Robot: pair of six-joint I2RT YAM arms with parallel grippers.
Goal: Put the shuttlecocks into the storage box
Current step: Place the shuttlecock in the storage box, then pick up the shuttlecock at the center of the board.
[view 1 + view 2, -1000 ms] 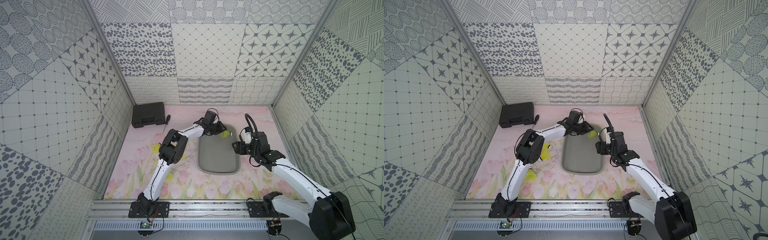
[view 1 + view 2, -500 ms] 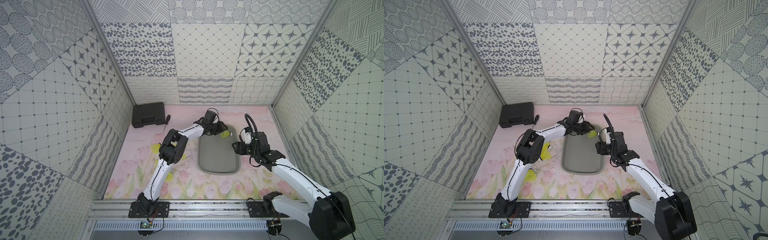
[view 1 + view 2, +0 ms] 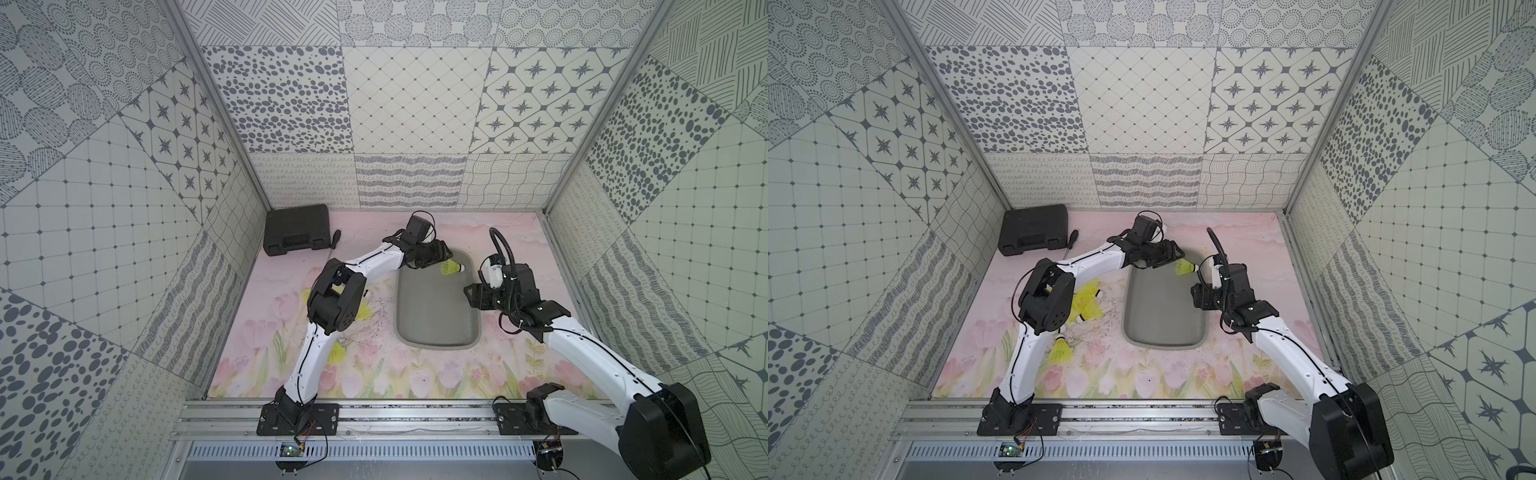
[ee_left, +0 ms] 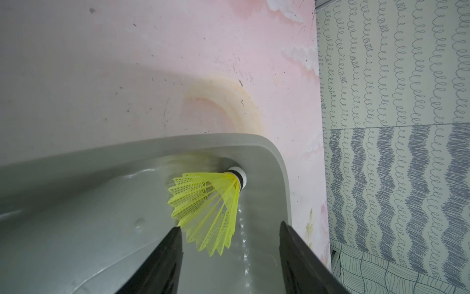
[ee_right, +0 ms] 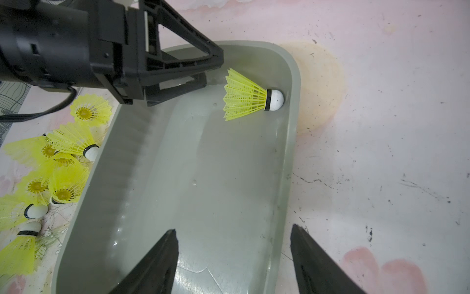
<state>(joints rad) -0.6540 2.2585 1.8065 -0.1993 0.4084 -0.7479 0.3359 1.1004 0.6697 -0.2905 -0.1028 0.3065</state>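
Observation:
One neon-yellow shuttlecock point(image 3: 452, 269) point(image 3: 1185, 268) lies on its side inside the grey storage box point(image 3: 434, 343) point(image 3: 1163, 343), its white tip against the far right corner point(image 5: 250, 95) point(image 4: 211, 203). My left gripper point(image 3: 444, 258) point(image 3: 1177, 258) point(image 4: 230, 225) point(image 5: 213, 71) hovers open just behind its skirt, holding nothing. My right gripper point(image 3: 469, 296) point(image 3: 1194, 296) point(image 5: 234, 227) is open and empty above the box's right wall. Several more shuttlecocks point(image 3: 1088, 303) point(image 5: 63, 163) lie heaped on the mat left of the box, partly hidden by my left elbow in both top views.
A black hard case point(image 3: 297, 228) point(image 3: 1034, 230) sits in the far left corner with a screwdriver point(image 3: 1069, 240) beside it. One lone shuttlecock point(image 3: 1061, 349) lies near my left forearm. Patterned walls close in on three sides; the rail runs along the front.
My left gripper's jaws have spread apart and released the shuttlecock, which now rests in the box's far corner. The right arm has stayed where it was.

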